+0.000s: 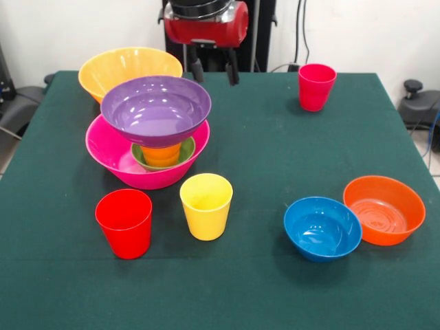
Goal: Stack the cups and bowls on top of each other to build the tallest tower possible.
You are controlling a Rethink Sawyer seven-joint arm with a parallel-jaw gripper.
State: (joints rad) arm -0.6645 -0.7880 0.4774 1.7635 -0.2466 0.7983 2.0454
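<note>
The tower stands at the left: the big hot-pink bowl (110, 161) holds the small green bowl (188, 152), an orange cup (161, 155) sits in that, and the wide purple bowl (155, 110) rests on the cup. The big orange-yellow bowl (117, 65) stands just behind the tower. A red cup (125, 223) and a yellow cup (206, 206) stand upright in front of it. The crimson-pink cup (316, 86) stands far right. The blue bowl (322, 228) and orange bowl (383, 210) touch at the near right. My gripper (214, 71) hangs open and empty at the far edge, behind the purple bowl.
The green tablecloth (261, 151) covers the table. The robot's black pedestal (265, 34) and cables stand behind the far edge. Black equipment (419, 103) sits off the table's right side, and more off the left side.
</note>
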